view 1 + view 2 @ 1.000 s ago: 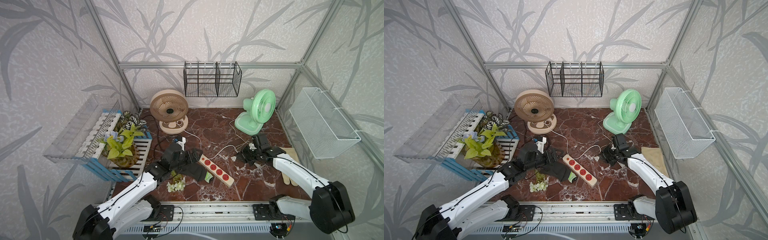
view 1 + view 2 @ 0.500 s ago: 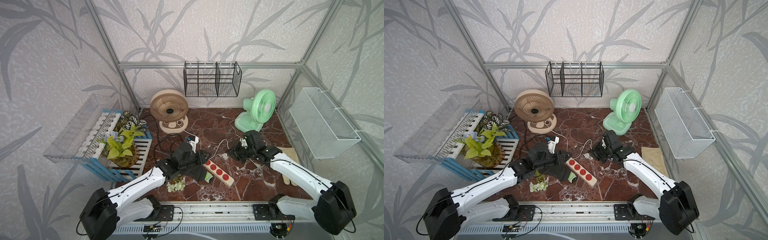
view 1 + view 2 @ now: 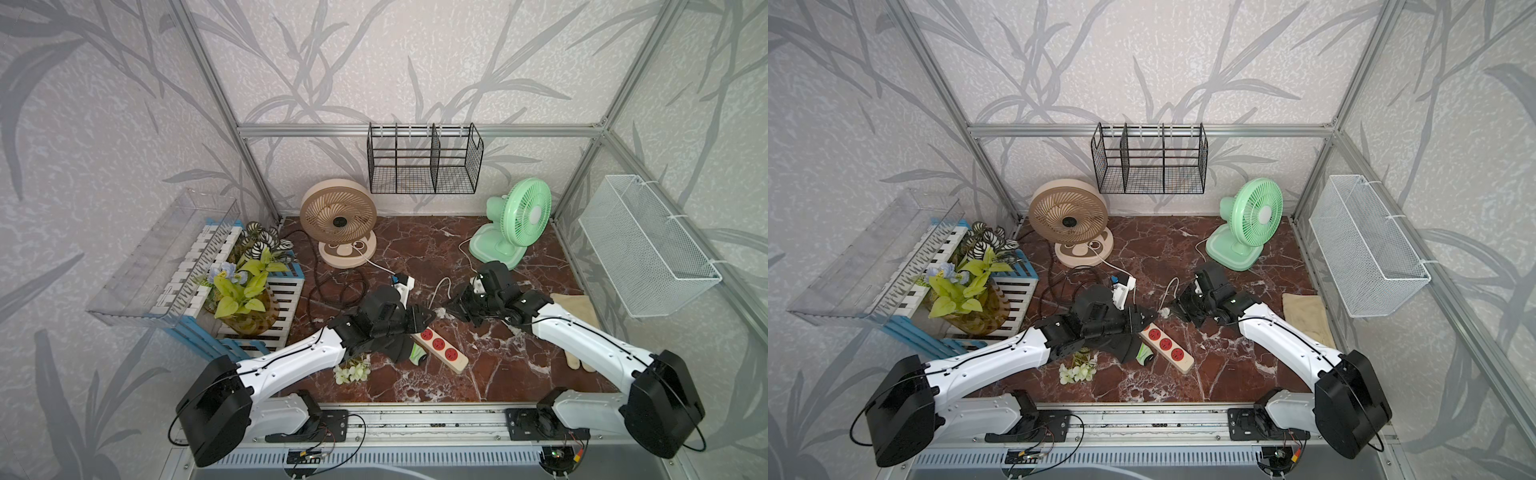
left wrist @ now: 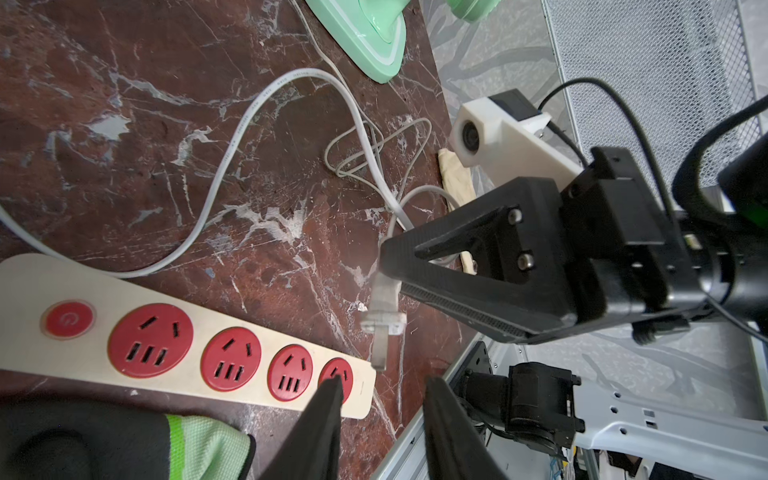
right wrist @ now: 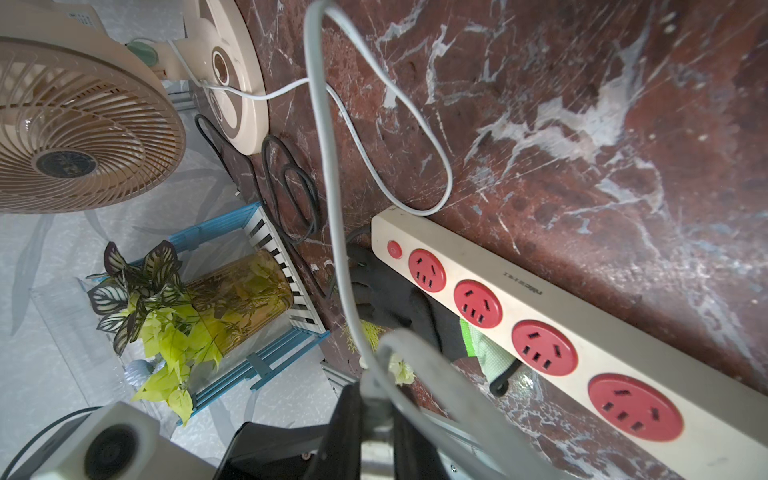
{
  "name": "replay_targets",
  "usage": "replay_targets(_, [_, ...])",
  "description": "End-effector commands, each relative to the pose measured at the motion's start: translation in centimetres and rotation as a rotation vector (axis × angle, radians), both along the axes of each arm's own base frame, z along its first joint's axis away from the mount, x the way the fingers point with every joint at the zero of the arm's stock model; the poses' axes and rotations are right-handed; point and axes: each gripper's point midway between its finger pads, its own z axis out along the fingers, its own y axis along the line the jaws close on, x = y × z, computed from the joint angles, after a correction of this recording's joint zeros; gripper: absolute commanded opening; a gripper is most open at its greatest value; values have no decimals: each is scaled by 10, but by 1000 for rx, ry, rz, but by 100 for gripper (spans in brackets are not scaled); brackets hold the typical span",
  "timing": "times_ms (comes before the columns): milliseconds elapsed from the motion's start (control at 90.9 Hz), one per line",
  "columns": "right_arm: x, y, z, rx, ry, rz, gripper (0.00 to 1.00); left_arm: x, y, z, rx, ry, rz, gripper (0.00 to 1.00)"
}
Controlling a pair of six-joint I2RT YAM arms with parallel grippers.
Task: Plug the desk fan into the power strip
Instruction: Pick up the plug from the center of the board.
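1. Power strip [image 3: 439, 344] is seen in both top views lying flat near the middle of the marble table [image 3: 415, 249]. Its long axis runs from far-left to near-right. Three red sockets are exposed, and the far-left end is covered by the left gripper [image 3: 430, 318]. The right gripper [image 3: 448, 309] is placed just beyond that end, on its far-right side. The green desk fan [image 3: 517, 220] stands farther back on the right.
2. In the left wrist view, the plug [image 4: 384, 320] is pinched in the pressed-together jaws of the right gripper. It is held clear of the strip, its prong is pointed toward the strip, and no socket is entered. The left gripper's fingers [image 4: 328, 411] are spread, with nothing seen between them. One fingertip overlaps the socket farthest from the red button [image 4: 66, 320], but contact cannot be told.
3. In the right wrist view, the button and all four sockets are shown in a row beside the right gripper. The white cable [image 5: 332, 187] is seen leading away from the pinched plug.
   - The right arm is judged the nearer one, since the plug is already carried by it.
   - The strip is judged to lie to the near-left of the plug and below it.
   - A short shift that way and then a push down are therefore called for, with the prongs matched to the slots.
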Motion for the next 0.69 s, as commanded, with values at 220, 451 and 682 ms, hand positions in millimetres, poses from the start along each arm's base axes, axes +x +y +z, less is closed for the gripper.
replay_targets(220, [5,10,14,42,-36,8,0,6,-10,5,23,-34,-31,27])
replay_targets(451, [2,16,15,57,-36,23,0,7,-14,3,28,-31,-42,27])
replay_targets(682, [0,17,17,65,-41,28,0,5,-13,3,44,-34,-52,12])
